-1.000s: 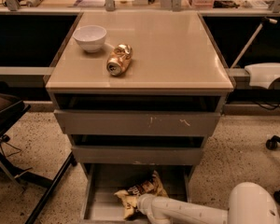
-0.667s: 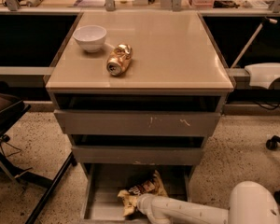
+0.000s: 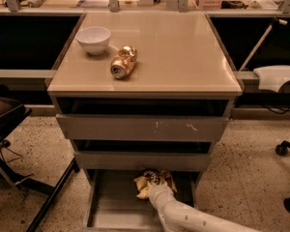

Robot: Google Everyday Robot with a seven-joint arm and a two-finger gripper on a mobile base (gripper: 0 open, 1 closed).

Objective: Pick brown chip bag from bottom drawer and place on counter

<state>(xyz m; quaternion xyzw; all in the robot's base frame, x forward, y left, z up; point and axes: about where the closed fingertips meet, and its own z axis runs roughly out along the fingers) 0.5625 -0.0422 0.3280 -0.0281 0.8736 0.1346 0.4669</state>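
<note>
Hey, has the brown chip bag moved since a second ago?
Yes. The brown chip bag was lifted up. The gripper is right at it, raised above the bottom drawer's floor.

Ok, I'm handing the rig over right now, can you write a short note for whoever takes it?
Gripper: raised over the open bottom drawer, right at the brown chip bag. It appears to be holding the bag.
Brown chip bag: lifted off the drawer's floor, at the gripper.
Counter: a white bowl and a crushed gold can sit on its left part.
Done: drawer open, arm reached in to the bag.
Left: confirm the grasp, lift the bag higher, and set it on the counter away from bowl and can.
</note>
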